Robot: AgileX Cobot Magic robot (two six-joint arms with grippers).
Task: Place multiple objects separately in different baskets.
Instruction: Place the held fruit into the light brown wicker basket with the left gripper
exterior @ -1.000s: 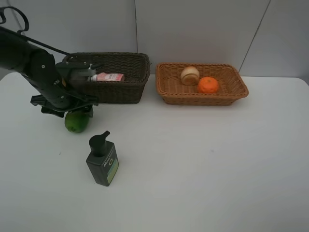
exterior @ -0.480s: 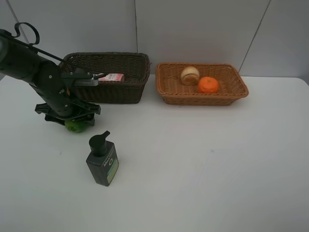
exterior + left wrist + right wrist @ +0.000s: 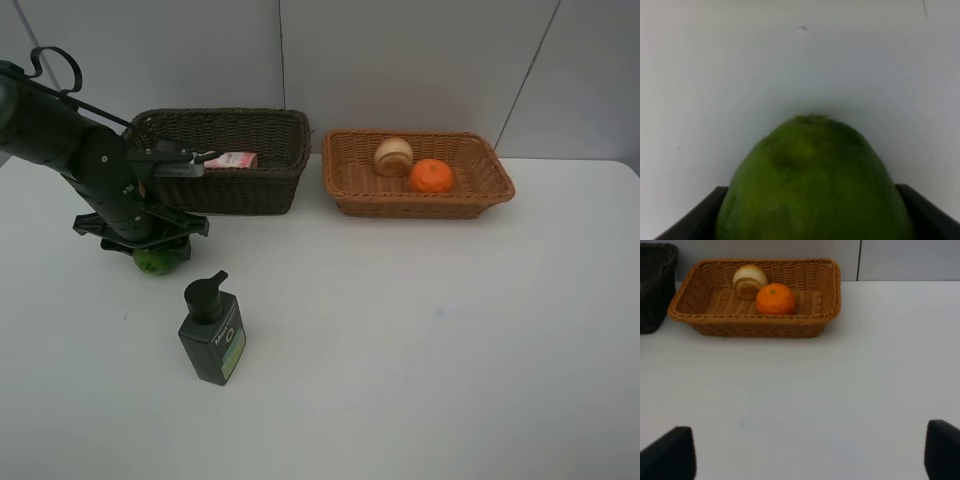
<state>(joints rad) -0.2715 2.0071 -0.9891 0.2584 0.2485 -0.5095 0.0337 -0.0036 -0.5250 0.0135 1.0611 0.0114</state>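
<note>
The green round fruit (image 3: 152,260) lies on the white table in front of the dark brown basket (image 3: 250,188). My left gripper (image 3: 146,246) is down over it. In the left wrist view the fruit (image 3: 812,180) fills the gap, and both dark fingers (image 3: 692,222) press its sides. The slim pink bottle (image 3: 230,160) lies in the dark basket. In the tan basket (image 3: 420,207) sit an orange (image 3: 432,176) and a pale round fruit (image 3: 393,156). The dark green pump bottle (image 3: 212,335) stands nearer the front. My right gripper (image 3: 806,452) is open, with nothing between its fingers.
The right wrist view looks across bare table at the tan basket (image 3: 755,329), with the orange (image 3: 775,299) and pale fruit (image 3: 750,281) inside and a corner of the dark basket (image 3: 655,290) beside it. A grey wall stands behind both baskets.
The left gripper has sunk over the green fruit and now covers most of it, and its fingers have come in against the fruit. Nothing else has moved.
</note>
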